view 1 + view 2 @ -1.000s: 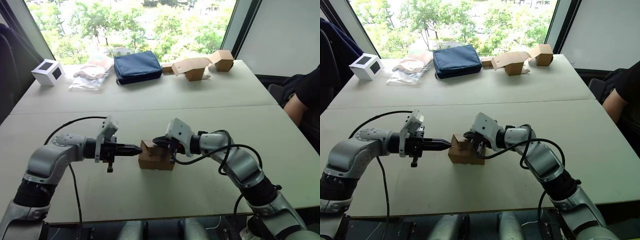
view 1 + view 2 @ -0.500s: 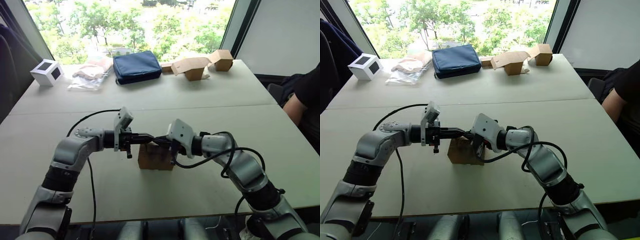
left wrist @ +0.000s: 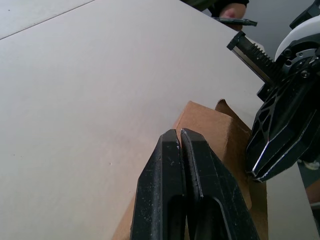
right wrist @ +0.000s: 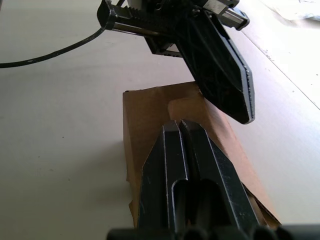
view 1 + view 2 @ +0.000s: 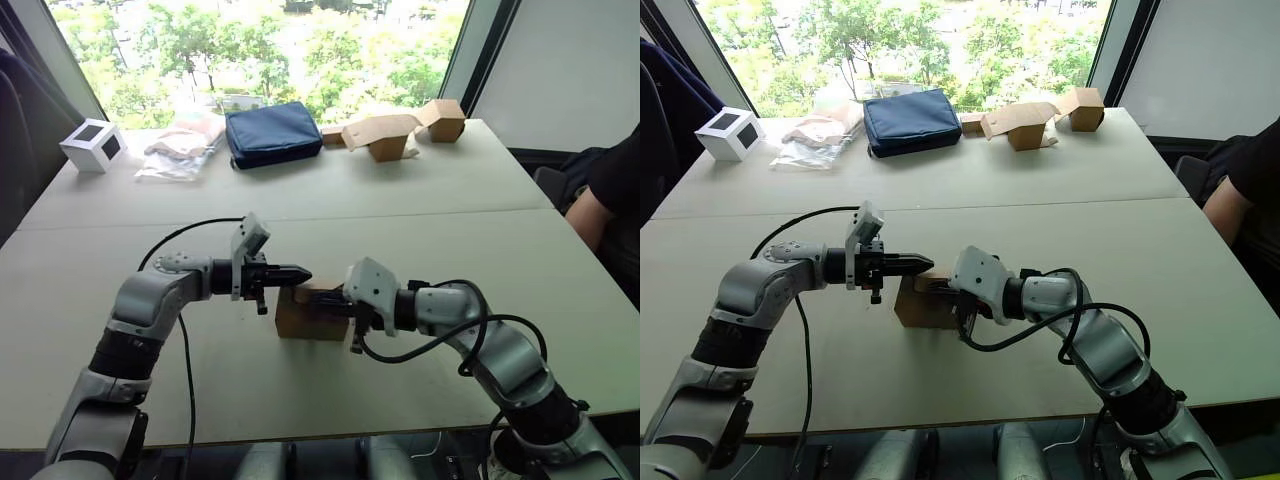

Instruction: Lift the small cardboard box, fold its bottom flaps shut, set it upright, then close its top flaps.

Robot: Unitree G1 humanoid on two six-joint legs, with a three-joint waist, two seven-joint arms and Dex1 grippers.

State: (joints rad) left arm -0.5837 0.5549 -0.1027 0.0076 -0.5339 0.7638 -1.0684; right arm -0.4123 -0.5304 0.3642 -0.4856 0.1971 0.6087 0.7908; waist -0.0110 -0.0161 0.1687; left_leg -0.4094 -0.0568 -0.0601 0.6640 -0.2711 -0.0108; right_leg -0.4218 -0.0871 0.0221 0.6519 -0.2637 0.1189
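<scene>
The small cardboard box (image 5: 306,316) stands on the pale table (image 5: 420,390) between my two arms. Its top flaps (image 4: 150,112) lie folded down, nearly flat, with a small notch where they meet. My left gripper (image 5: 300,271) is shut and hovers just over the box's top left edge, its tip (image 3: 178,132) close above the cardboard. From the other side my right gripper (image 5: 335,303) is shut too, with its tip (image 4: 180,124) resting on the top flaps. The two tips nearly meet over the box. The bottom flaps are hidden underneath.
At the table's far side lie a white cube with dark panels (image 5: 92,145), a plastic bag (image 5: 182,148), a navy pouch (image 5: 272,133) and lighter tan cardboard boxes (image 5: 395,130). A person (image 5: 612,195) sits at the right edge.
My left gripper moved across from beside the box's left wall to over its top. The flap that stood up at the left now lies down. My right arm drew back slightly.
</scene>
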